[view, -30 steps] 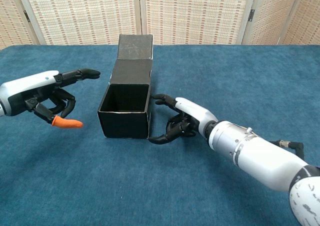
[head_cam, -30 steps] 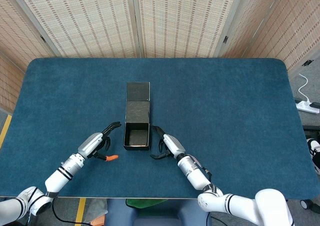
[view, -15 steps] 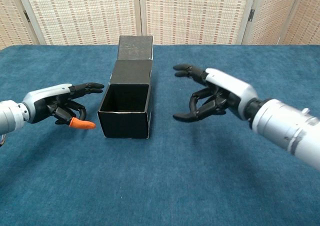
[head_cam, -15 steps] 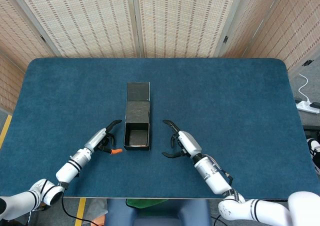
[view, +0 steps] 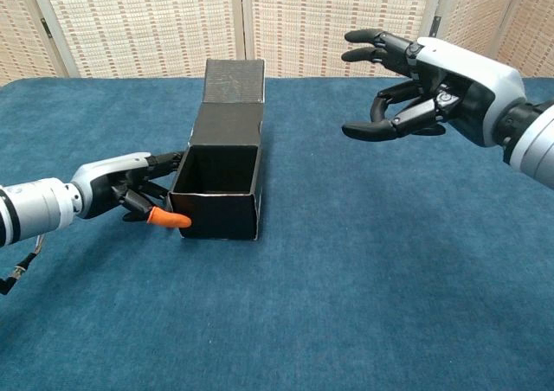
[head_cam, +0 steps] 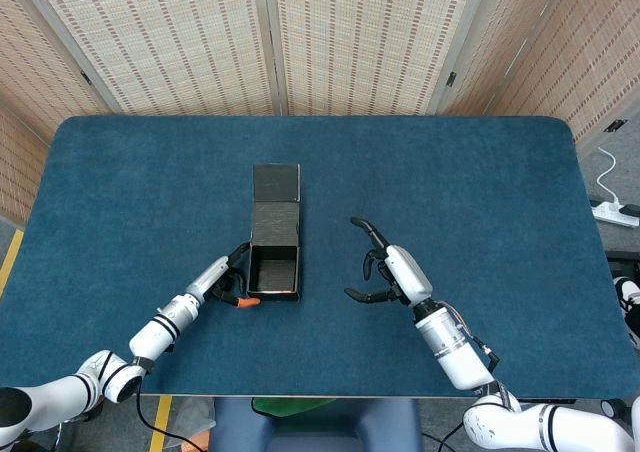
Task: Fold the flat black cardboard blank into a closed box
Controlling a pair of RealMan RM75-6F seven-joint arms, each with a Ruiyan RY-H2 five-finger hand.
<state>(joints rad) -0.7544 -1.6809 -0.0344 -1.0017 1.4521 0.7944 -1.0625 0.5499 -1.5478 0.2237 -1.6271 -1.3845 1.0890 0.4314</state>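
While your left hand (view: 130,192) braces the box (head_cam: 274,262) at its left wall, fingers loosely curled and gripping nothing, your right hand (view: 424,84) hovers spread and empty. On the counter (head_cam: 480,192), the box opens upward, its unfolded lid (head_cam: 275,200) running lengthwise away from you.

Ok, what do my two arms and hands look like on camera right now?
Both arms are glossy white and silver cylinders with black bands at the wrists. The left hand has a white back, black fingers and one orange fingertip. The right hand has a white back and all-black fingers. A thin cable hangs off the left forearm.
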